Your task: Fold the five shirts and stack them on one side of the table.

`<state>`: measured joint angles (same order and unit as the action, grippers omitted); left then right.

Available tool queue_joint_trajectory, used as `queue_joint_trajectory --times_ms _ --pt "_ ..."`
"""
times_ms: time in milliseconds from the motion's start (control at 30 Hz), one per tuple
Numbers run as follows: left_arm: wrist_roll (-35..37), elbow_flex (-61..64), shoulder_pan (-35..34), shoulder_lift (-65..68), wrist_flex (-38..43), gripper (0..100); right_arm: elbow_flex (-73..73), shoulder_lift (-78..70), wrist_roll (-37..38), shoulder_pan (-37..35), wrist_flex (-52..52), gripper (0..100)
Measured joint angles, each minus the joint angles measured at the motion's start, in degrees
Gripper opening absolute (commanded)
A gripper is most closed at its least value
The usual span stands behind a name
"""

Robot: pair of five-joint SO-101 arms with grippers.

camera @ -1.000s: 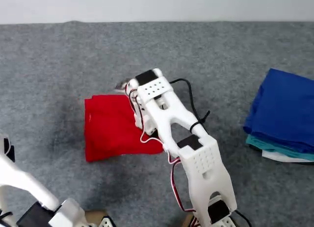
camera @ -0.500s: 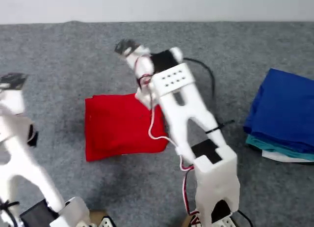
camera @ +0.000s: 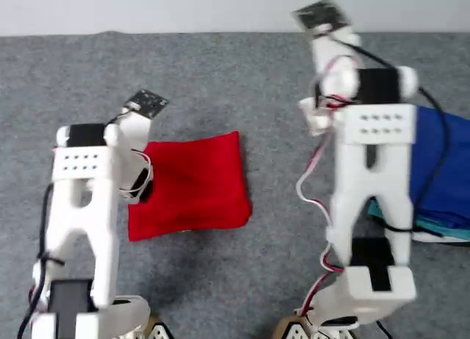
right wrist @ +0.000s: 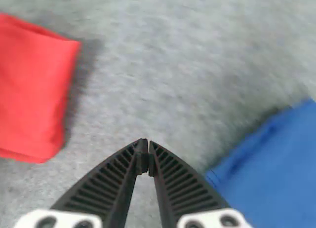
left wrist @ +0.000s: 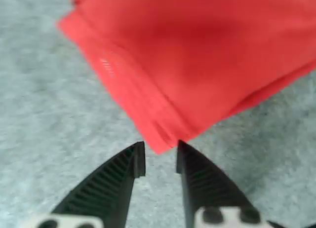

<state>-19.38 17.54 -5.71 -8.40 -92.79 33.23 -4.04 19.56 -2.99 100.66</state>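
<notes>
A folded red shirt [camera: 192, 181] lies on the grey table, left of the middle. My left arm [camera: 83, 163] stands over its left edge. In the left wrist view my left gripper [left wrist: 159, 158] is open, and a corner of the red shirt [left wrist: 197, 60] lies right at its fingertips. My right arm [camera: 371, 133] is raised between the red shirt and a stack of folded shirts [camera: 440, 170] at the right edge. My right gripper [right wrist: 145, 159] is shut and empty above bare table, with the red shirt [right wrist: 29, 95] on one side and the blue shirt [right wrist: 276, 164] on the other.
The stack has a blue shirt on top, a teal one [camera: 418, 223] under it, then a white one and a black one at the bottom. Grey carpet-like cloth [camera: 242, 75] covers the table up to the pale back wall.
My right arm lifted off the red shirt and swung right towards the stack. My left arm came in from the left to the shirt's left edge. The shirt's right side has stayed about where it was.
</notes>
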Motion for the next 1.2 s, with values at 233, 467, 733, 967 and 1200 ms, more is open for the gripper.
queue_joint_trajectory --times_ms 233,467,733,967,1200 --pt "0.00 0.00 2.20 8.70 0.35 18 -8.97 8.44 0.00 11.78 0.00 1.1" --pt "0.00 0.00 1.93 19.34 6.33 17 -17.14 14.51 0.00 17.85 0.00 1.1" --pt "-0.79 -0.79 -6.77 25.05 7.56 13 -19.96 18.99 2.81 18.02 0.00 1.1" --pt "-2.20 -2.90 -7.21 25.05 5.98 13 -19.96 19.34 2.90 18.02 0.00 1.0" --pt "-2.29 -14.33 -7.91 21.80 -4.57 13 -19.96 19.34 2.90 18.02 0.00 1.1"
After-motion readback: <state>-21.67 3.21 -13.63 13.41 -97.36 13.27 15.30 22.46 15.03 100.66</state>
